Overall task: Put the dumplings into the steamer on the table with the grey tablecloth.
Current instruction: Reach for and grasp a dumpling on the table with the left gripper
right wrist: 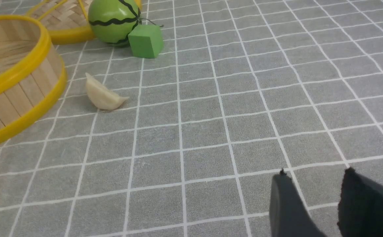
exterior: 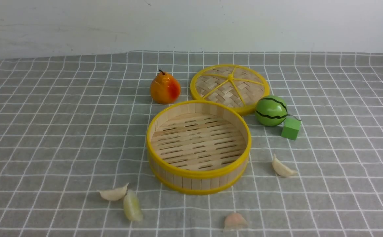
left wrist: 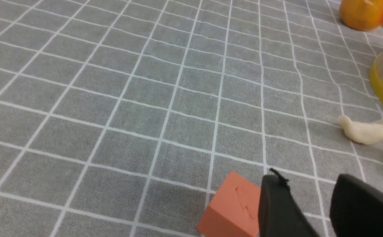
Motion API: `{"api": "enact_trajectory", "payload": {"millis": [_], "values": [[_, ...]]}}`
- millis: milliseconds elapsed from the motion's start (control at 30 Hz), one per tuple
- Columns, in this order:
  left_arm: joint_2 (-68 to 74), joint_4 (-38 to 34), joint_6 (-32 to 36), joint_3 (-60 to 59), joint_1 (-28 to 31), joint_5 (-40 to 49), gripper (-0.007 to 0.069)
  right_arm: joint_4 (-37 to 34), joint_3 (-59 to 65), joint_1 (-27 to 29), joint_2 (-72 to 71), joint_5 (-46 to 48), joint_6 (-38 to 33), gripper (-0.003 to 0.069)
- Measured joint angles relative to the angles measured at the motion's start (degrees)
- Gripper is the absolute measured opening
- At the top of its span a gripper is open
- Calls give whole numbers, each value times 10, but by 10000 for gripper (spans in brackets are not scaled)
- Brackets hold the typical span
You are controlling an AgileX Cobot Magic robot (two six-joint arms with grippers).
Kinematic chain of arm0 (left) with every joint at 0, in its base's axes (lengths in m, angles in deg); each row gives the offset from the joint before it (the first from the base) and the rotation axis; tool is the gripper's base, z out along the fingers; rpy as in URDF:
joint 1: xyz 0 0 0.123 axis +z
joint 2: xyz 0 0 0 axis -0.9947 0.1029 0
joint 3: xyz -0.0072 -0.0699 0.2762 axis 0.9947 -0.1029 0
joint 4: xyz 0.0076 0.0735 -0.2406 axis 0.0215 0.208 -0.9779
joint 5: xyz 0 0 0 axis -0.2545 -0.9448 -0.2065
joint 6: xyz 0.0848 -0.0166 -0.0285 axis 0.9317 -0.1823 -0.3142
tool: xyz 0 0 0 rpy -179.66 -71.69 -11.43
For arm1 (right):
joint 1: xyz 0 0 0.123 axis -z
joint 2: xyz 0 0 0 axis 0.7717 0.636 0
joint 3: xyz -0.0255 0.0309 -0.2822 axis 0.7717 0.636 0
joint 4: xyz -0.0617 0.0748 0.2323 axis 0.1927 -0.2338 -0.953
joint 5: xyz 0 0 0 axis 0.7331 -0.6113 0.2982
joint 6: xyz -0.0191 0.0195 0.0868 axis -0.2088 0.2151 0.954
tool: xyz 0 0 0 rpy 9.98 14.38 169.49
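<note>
The steamer [exterior: 194,182] stands empty at the middle of the grey tablecloth [exterior: 46,131] that covers the table. Several dumplings lie around it: an off-white one [exterior: 114,193] and a yellow-green one [exterior: 132,205] at its front left, a pinkish one [exterior: 235,221] in front, another off-white one [exterior: 283,168] to its right. Neither gripper shows in the front view. My left gripper [left wrist: 310,179] is open over bare cloth, a short way from the off-white dumpling [left wrist: 366,131]. My right gripper [right wrist: 316,173] is open and empty, well away from the right dumpling [right wrist: 103,95] and the steamer [right wrist: 20,92].
Behind the steamer lie its woven lid [exterior: 230,87] and an orange pear [exterior: 164,88]. A green toy watermelon [exterior: 271,111] and a green cube [exterior: 291,128] sit at its right rear. An orange cube [left wrist: 234,205] rests right beside my left gripper's finger.
</note>
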State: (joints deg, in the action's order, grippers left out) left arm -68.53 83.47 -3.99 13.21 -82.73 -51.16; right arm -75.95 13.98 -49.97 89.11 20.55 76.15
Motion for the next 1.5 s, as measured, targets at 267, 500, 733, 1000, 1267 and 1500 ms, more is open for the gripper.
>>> {"api": "enact_trajectory", "payload": {"millis": [267, 500, 733, 1000, 1267, 1500], "values": [[0, 0, 0, 0, 0, 0, 237, 0, 0, 0, 0, 0, 0, 239], [0, 0, 0, 0, 0, 0, 237, 0, 0, 0, 0, 0, 0, 239], [0, 0, 0, 0, 0, 0, 237, -23, 0, 0, 0, 0, 0, 239], [0, 0, 0, 0, 0, 0, 237, -30, 0, 0, 0, 0, 0, 239], [0, -5, -18, 0, 0, -9, 237, -30, 0, 0, 0, 0, 0, 239], [0, -328, -263, 0, 0, -42, 237, -167, 0, 0, 0, 0, 65, 239]]}}
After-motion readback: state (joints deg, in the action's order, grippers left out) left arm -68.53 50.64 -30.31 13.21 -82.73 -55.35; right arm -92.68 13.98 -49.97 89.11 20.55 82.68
